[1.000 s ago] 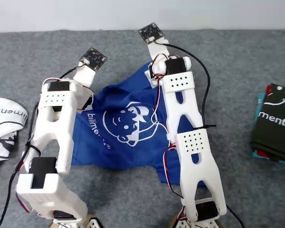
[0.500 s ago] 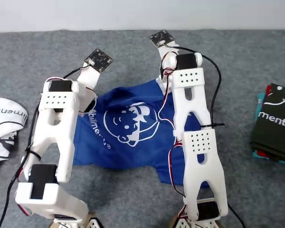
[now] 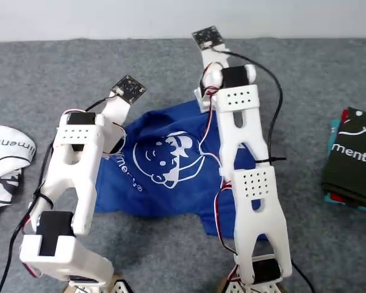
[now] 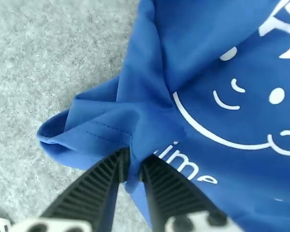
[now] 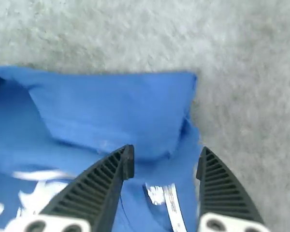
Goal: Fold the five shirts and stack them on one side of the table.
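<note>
I'm seeing the blue shirt (image 3: 171, 174) lying mid table (image 3: 311, 85), btwn both arms. Left gripper (image 4: 131, 166) is pinching a bunched fold at its edge. Right gripper (image 5: 164, 162) is hanging part open over the far edge, w/ the tag (image 5: 160, 195) just below.

Table cover (image 3: 61, 67): grey, felt-like, fuzzy nap, running to all visible edges. Wall (image 3: 171, 18): pale plain band along the table's far edge.
</note>
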Tool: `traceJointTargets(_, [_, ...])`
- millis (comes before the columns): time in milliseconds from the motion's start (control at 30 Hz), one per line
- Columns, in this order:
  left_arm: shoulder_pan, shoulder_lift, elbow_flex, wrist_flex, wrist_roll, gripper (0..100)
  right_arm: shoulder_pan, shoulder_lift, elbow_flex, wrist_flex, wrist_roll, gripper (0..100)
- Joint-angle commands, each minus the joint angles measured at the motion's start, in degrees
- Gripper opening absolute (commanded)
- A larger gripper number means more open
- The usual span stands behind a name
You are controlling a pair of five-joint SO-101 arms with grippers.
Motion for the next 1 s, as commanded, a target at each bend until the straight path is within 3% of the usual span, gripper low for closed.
traceJointTargets(0, [0.44, -3.43, -0.31, -1.32, 0.26, 2, -0.57, 0.84, -0.53, -5.14, -0.62, 21.8])
traceJointTargets(367, [0.35, -3.25, -0.22, -2.55, 0.18, 2, -1.36, 5.49, -1.05, -6.20, 0.53, 1.0])
traceJointTargets(600, [0.44, -3.78, -0.48, -2.46, 0.26, 2, -1.27, -2.33, -3.08, -0.75, 6.51, 1.0])
traceJointTargets(833, [1.41, -3.87, -1.36, -2.11, 0.44, 2, -1.01, -9.54, -2.90, 9.19, 6.68, 1.0])
traceJointTargets(967, [3.43, -3.96, -2.42, -1.32, 0.44, 2, 0.04, -12.44, -2.64, 9.54, 6.68, 1.0])
